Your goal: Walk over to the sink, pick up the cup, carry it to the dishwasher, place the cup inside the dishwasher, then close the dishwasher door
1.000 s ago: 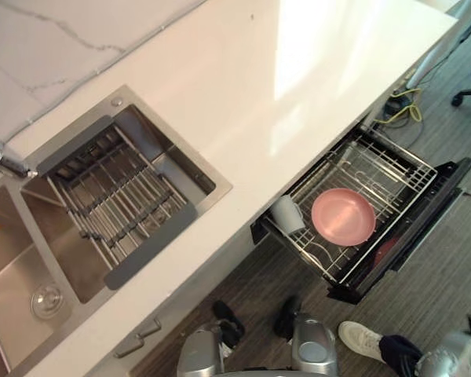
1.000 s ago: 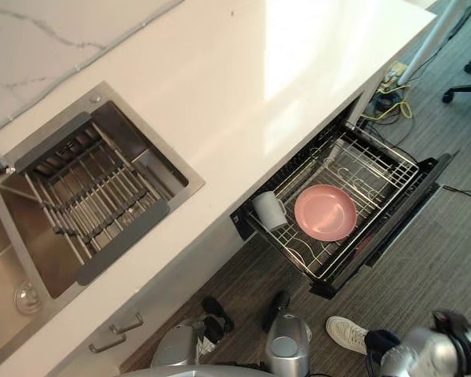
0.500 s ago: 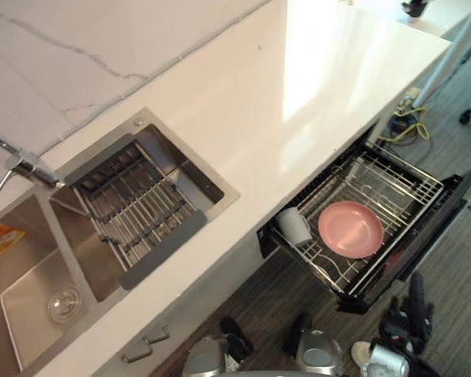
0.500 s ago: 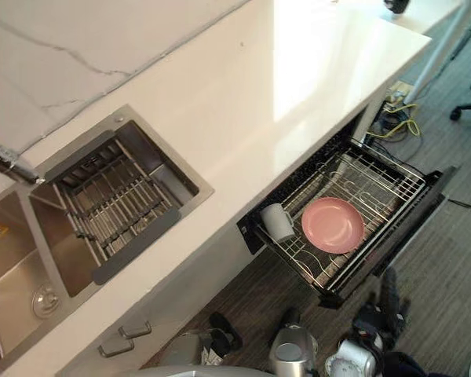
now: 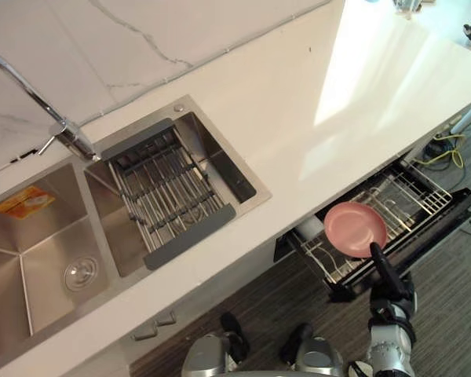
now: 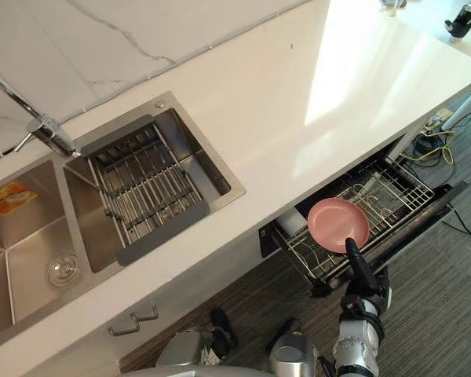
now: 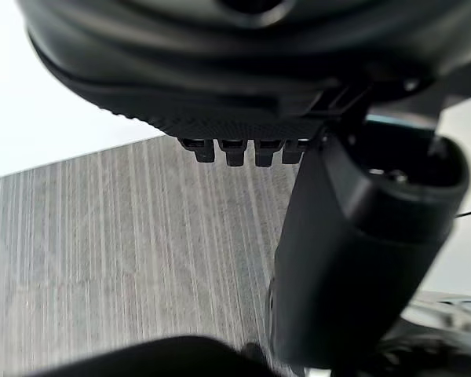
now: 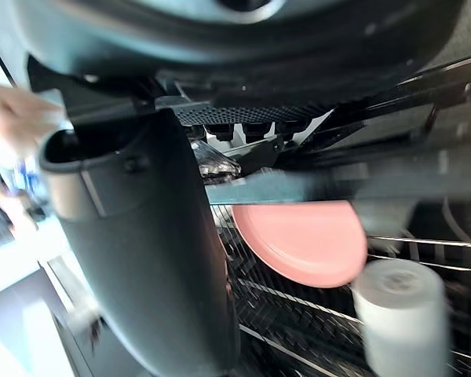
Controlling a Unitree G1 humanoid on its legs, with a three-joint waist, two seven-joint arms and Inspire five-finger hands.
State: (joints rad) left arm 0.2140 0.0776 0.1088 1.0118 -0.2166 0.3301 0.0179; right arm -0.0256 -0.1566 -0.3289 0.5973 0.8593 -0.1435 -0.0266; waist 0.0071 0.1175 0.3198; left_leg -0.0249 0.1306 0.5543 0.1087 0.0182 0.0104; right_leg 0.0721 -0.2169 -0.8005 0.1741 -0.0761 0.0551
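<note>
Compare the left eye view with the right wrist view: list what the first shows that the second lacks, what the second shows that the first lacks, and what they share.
Left eye view, not the wrist view: the double sink with its rack insert, the faucet and the white countertop. Right wrist view, not the eye view: the thumb of the right robot hand from very close, beside the pink plate. Shared: the pink plate and white cup in the open dishwasher rack.

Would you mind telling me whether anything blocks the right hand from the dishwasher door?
Nothing visible does: the right hand is by the open door, and the cup and plate lie inside the rack.
</note>
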